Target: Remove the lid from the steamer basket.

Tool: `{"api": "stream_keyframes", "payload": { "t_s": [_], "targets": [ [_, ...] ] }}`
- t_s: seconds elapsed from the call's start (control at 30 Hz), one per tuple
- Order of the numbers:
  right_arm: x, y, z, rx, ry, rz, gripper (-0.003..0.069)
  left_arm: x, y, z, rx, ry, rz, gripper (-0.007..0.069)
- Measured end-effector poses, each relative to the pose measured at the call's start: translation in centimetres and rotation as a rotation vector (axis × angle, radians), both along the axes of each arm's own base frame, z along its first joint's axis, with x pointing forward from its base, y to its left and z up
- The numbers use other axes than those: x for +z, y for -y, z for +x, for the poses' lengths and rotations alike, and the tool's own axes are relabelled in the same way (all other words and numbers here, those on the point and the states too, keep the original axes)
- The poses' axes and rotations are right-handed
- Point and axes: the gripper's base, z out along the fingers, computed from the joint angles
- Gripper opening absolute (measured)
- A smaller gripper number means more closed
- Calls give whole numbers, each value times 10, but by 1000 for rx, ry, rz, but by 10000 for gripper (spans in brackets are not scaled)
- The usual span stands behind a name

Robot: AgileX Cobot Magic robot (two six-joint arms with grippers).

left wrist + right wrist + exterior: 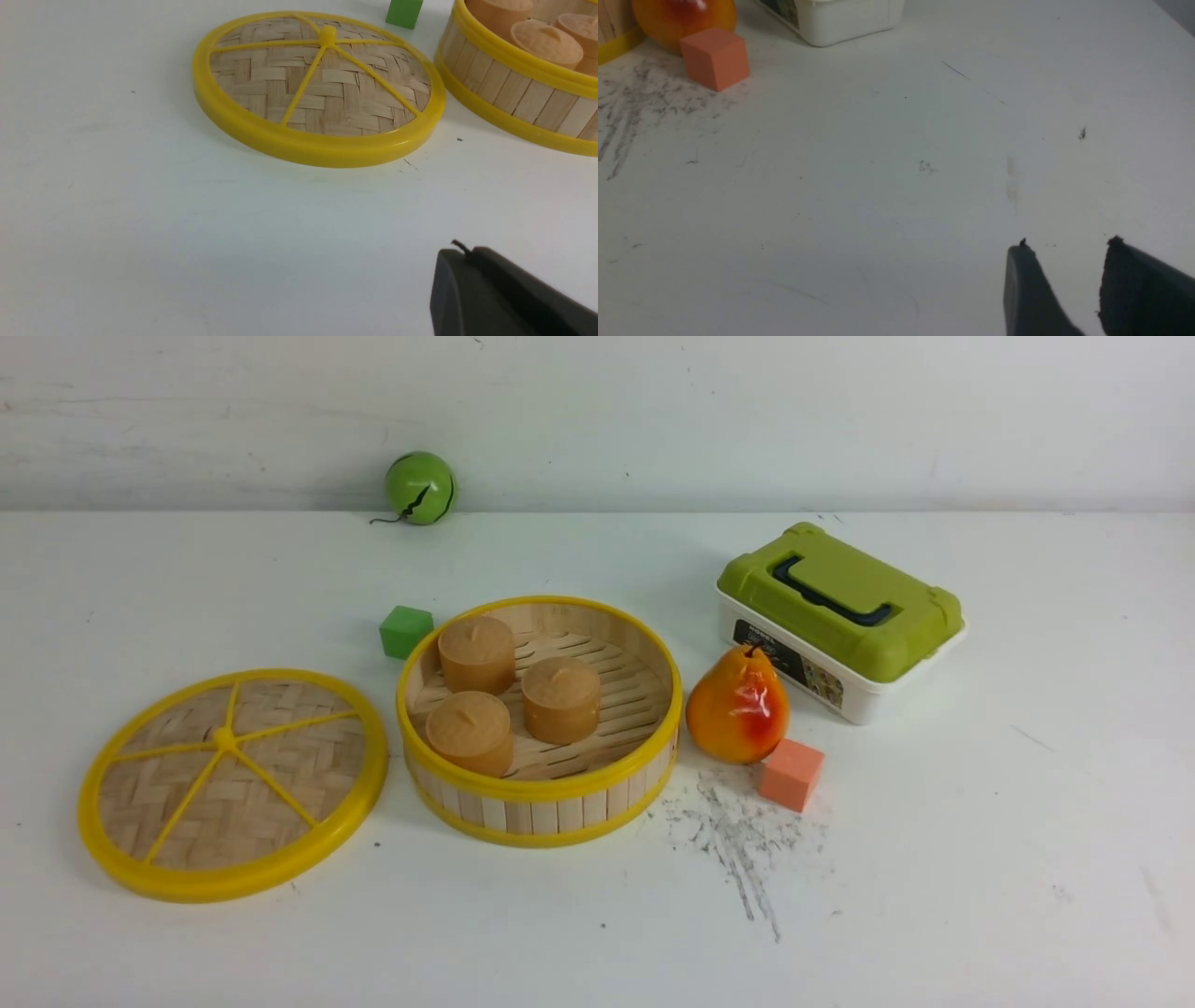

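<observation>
We see the lid (233,784), a woven bamboo disc with a thick yellow rim, lying flat near the table's (980,859) front left, just beside the open basket (540,803) of pale slats, which holds three tan cylinders (560,698). A glossy pear (738,707) and a matte orange cube (791,774) sit right of it. The white tabletop is scuffed grey there. Our right gripper (1066,280) hangs slightly parted, holding nothing; the left gripper (504,294) is shut on nothing

You have one lid (233,784); one steamer basket (540,793) holding three brown buns (477,653); two cubes, one green cube (405,631), one orange cube (791,774); one pear (738,707); one green ball (420,487); one green-lidded box (840,616).
</observation>
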Motion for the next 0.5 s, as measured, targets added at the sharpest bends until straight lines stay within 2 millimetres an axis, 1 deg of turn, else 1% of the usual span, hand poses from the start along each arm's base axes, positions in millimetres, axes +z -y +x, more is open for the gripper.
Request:
{"api": "stream_keyframes", "payload": {
  "t_s": [0.5],
  "targets": [
    [0,0,0,0,0,0,240,0,0,0,0,0,-2,19]
  ]
}}
